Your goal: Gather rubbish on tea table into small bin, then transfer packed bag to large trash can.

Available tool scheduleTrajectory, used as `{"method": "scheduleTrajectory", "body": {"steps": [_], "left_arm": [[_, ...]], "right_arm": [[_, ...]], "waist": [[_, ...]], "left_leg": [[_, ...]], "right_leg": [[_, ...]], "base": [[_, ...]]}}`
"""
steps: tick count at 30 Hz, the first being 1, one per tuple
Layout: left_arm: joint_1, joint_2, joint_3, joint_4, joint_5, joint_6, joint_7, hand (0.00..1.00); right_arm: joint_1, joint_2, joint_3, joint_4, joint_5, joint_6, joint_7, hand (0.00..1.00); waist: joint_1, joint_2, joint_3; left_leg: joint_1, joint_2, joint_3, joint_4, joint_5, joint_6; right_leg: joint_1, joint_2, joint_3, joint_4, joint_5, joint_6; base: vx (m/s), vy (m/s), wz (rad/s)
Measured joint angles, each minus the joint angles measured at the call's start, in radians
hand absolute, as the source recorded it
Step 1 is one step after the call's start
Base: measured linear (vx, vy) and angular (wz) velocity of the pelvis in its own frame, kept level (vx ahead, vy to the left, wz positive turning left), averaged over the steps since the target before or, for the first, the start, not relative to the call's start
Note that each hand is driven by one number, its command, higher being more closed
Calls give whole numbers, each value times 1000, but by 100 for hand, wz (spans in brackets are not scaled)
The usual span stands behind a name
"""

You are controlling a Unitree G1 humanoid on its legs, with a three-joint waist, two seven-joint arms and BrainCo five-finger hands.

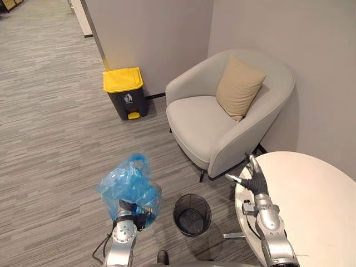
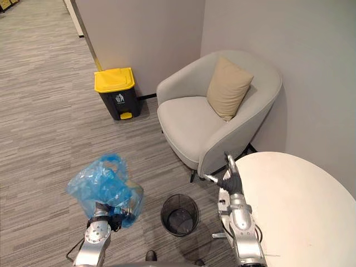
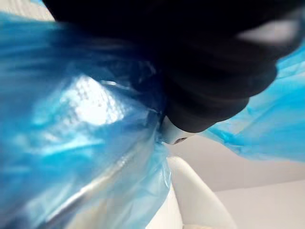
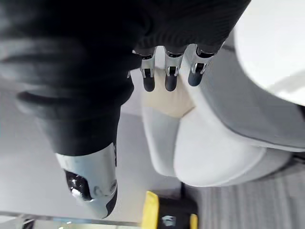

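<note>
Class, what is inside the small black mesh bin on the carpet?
The small black wire-mesh bin shows just its own dark wall and bottom, no liner. Its near inner side is hidden by the rim. The blue plastic bag is outside, at the left hand.

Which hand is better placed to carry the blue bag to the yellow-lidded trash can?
Left. The blue bag is raised at the left hand, on the trash can side. The right hand is open and empty by the table edge.
</note>
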Motion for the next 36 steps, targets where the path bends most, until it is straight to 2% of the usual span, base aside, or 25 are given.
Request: {"method": "scheduleTrajectory", "body": {"steps": [5, 13, 18, 29, 33, 36], "left_arm": [[24, 3, 2, 77, -3, 1, -35, 100], [42, 3, 30, 145, -2, 1, -57, 100], [58, 3, 30, 189, -3, 2, -63, 100], [71, 1, 21, 225, -3, 1, -80, 100], [67, 1, 21, 225, -5, 1, -80, 100], [56, 6, 21, 223, -10, 1, -79, 100]], "right_arm": [[1, 20, -67, 187, 0, 32, 5, 0], [-2, 35, -62, 296, 0, 36, 16, 0], [-1, 35, -46, 352, 0, 57, 21, 0], [-13, 29, 0, 378, -3, 65, 35, 0], [-52, 13, 28, 378, -22, 67, 28, 0], [-82, 9, 44, 368, -24, 67, 13, 0]], "waist": [[0, 4, 2], [1, 1, 9], [1, -3, 14], [2, -9, 36], [4, -9, 67], [3, -15, 89]], "left_leg": [[-1, 0, -1, 0, -2, -1], [-1, 0, -1, 0, -6, -5], [-1, -2, -1, 0, -7, -5], [1, -7, -2, 0, -8, -3], [-3, -8, 17, 1, -8, -2], [-20, -16, 25, 7, -8, -1]], "right_leg": [[0, 0, -1, -2, 0, 1], [1, -1, -1, -1, -4, 6], [1, -2, -2, -1, -7, 10], [-6, -11, -3, 18, -16, 19], [-52, -23, 19, 93, -36, 13], [-135, -55, 32, 245, -102, 18]], "base": [[0, 0, 0], [0, 0, 0], [0, 0, 0], [0, 0, 0], [-11, 25, -15], [-8, 26, -4]]}}
